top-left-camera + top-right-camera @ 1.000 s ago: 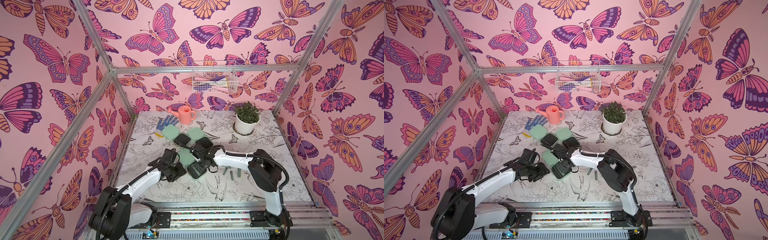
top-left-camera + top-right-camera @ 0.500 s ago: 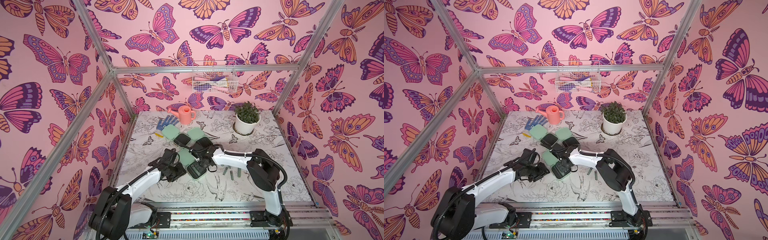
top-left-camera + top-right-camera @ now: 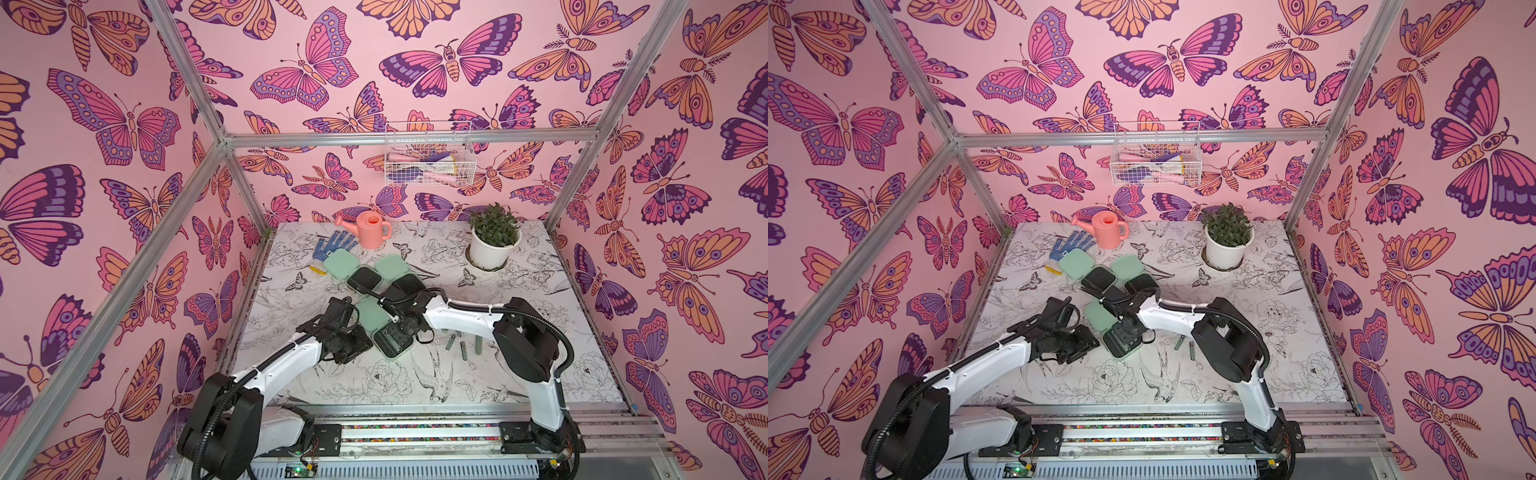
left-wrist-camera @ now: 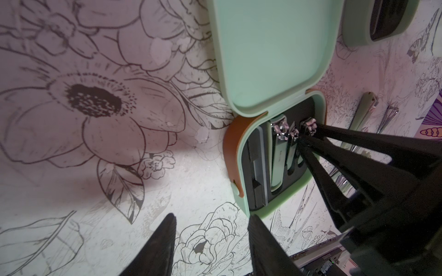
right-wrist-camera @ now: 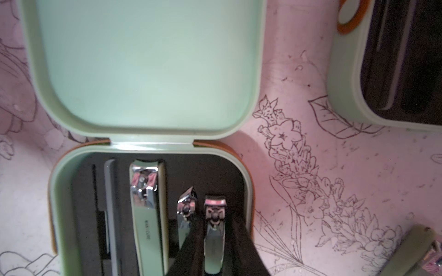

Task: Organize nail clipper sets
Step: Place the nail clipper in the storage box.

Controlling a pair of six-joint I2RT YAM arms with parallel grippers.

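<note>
- The clipper [image 5: 215,210] lies in the end slot of the near case [image 5: 61,215], with its long axis running from the front to the hinge [image 5: 153,143].
- The right gripper [image 5: 214,239] straddles it lengthwise. Whether it is pinching or just clear, I cannot tell.
- The left gripper [image 4: 212,216] hangs open and empty beside the case.
- The top views hide the slot but show loose tools [image 3: 463,351] outside the case.

left tool [image 4: 212,216]: jaws apart, held low | right tool [image 5: 214,222]: jaws narrow, pointing down

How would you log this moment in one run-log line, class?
right claw: around small clipper in nearest open case, grip unclear | left claw: open, empty, beside case | remaining: loose tools on table
</note>
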